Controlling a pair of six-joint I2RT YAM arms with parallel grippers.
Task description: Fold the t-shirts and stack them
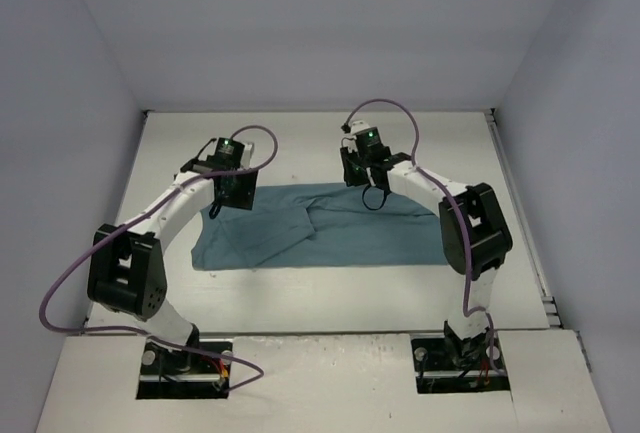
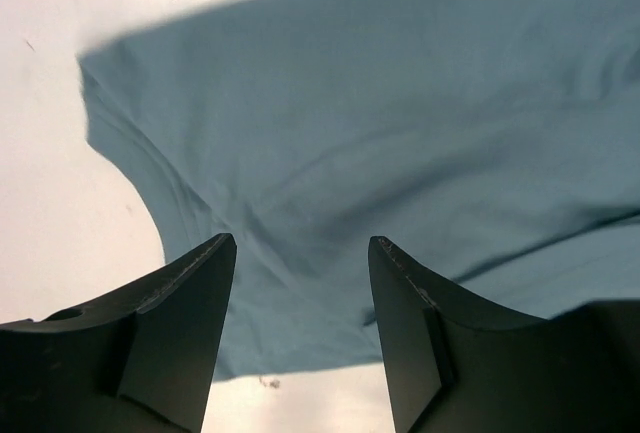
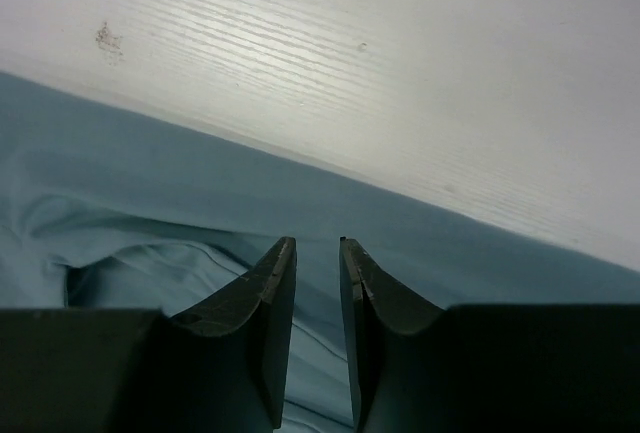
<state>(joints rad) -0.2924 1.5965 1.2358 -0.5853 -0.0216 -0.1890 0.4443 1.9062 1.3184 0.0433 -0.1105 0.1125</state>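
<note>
A plain teal t-shirt (image 1: 300, 233) lies partly folded as a wide band across the middle of the white table (image 1: 300, 138). My left gripper (image 1: 232, 195) hovers over its left end, jaws open and nothing between them. In the left wrist view the t-shirt (image 2: 400, 103) fills most of the frame beyond the left gripper (image 2: 300, 243). My right gripper (image 1: 372, 193) hangs over the shirt's far edge. In the right wrist view the right gripper (image 3: 318, 243) shows a narrow gap, with only the t-shirt (image 3: 150, 183) lying below it.
Grey-blue walls close the table in at the back, left and right. Purple cables (image 1: 70, 283) loop off both arms. The arm bases (image 1: 185, 363) sit in cut-outs at the near edge. Bare table (image 3: 350, 53) lies beyond the shirt's far edge.
</note>
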